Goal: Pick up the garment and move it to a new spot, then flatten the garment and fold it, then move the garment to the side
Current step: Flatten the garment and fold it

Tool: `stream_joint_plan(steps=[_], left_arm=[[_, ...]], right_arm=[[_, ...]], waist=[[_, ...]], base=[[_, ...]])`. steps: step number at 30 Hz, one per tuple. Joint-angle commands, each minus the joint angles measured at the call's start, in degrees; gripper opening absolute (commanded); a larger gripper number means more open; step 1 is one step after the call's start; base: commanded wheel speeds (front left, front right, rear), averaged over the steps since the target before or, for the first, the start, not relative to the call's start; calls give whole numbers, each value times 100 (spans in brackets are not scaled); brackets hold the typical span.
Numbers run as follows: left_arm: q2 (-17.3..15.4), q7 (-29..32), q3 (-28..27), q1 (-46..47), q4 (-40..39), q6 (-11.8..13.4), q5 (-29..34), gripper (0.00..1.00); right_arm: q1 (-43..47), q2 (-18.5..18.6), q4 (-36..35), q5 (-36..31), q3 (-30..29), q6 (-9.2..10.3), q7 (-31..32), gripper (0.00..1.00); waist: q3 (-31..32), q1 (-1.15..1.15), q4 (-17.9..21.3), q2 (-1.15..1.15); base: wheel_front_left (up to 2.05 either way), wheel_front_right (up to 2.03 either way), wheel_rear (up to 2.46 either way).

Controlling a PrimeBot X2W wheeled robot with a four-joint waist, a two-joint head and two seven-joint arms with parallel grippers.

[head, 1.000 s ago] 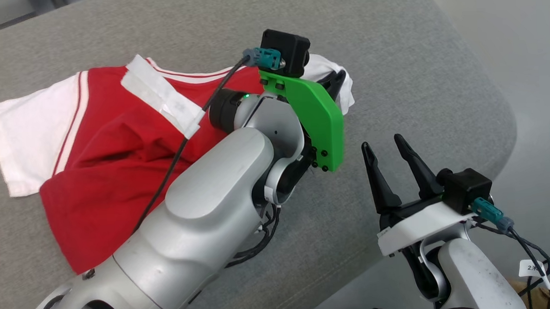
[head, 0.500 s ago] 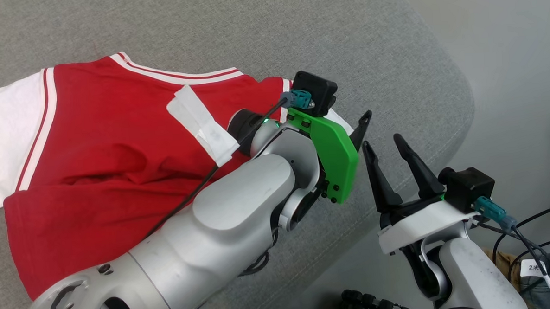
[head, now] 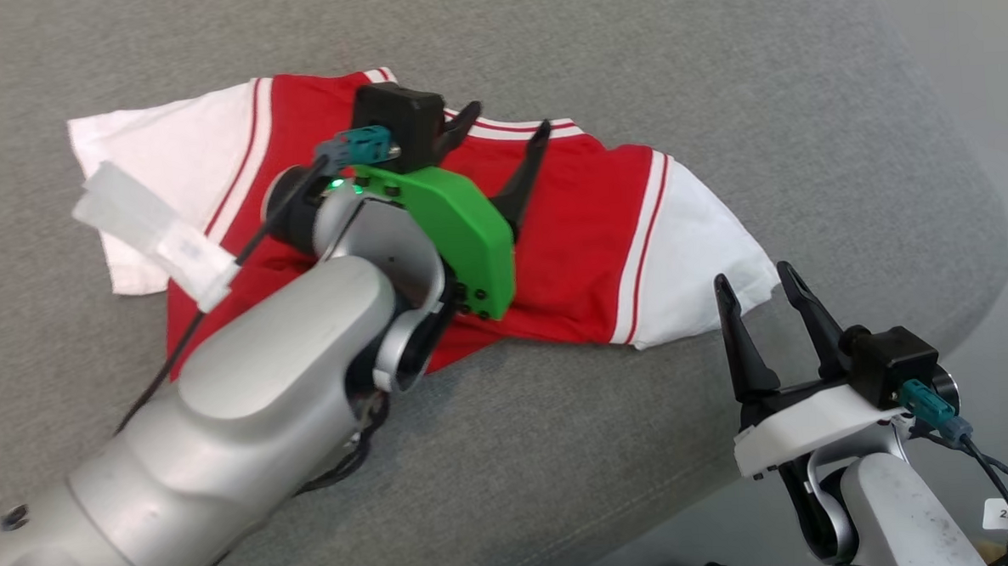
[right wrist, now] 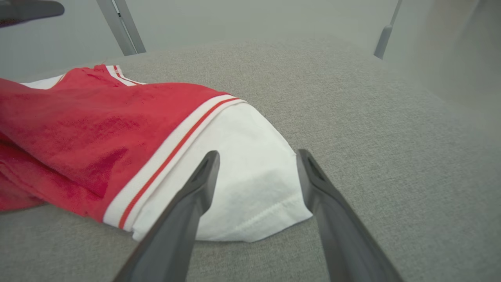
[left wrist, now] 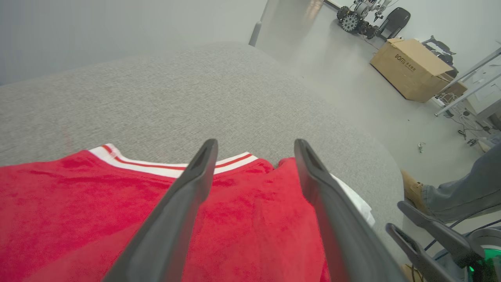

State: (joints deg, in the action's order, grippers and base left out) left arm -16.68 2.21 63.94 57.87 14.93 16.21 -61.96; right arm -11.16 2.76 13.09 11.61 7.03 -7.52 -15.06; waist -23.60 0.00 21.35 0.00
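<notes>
The garment (head: 587,228), a red shirt with white sleeves and striped trim, lies spread on the grey cushion. My left gripper (head: 501,123) hovers open above its red body near the collar trim, holding nothing. In the left wrist view my left gripper (left wrist: 255,145) has red cloth (left wrist: 78,203) under its spread fingers. My right gripper (head: 752,276) stands open at the cushion's near right, just short of the white sleeve's corner. In the right wrist view my right gripper (right wrist: 257,154) frames that white sleeve (right wrist: 242,188), apart from it.
The grey cushion (head: 673,54) rounds off at the right, with bare floor beyond. A white tape tag (head: 157,234) hangs on my left arm's cable. A cardboard box (left wrist: 411,70) and a person's leg and shoe (left wrist: 450,196) are on the floor past the cushion.
My left gripper has opened, let go of the white sleeve and drawn back over the red body. The sleeve now lies spread out. The head camera has shifted; the right gripper stays open.
</notes>
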Motion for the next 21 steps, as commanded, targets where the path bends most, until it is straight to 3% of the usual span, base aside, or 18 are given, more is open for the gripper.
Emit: stream_joint_plan(steps=[1,6,10,16,21], left_arm=[[-138,44,4,-114,-45,31,2,100],[-839,338,-18,-369,-467,41,-166,100],[-1182,422,-114,-721,-676,95,-457,100],[-1379,452,-340,-1102,-556,77,-909,100],[-1315,502,-514,-1266,-75,-56,-1267,100]], right_arm=[[51,27,-14,-63,-22,6,-18,100],[131,27,45,-248,-78,6,-18,100],[194,42,93,-330,-64,6,-18,100],[256,91,117,-342,-2,6,-18,100],[224,114,131,-321,81,6,-18,100]], waist=[[489,0,-783,0],[696,0,-1091,0],[832,0,-1246,0],[922,0,-1357,0],[885,0,-1350,0]], base=[[0,0,0],[0,0,0],[0,0,0],[0,0,0],[0,0,0]])
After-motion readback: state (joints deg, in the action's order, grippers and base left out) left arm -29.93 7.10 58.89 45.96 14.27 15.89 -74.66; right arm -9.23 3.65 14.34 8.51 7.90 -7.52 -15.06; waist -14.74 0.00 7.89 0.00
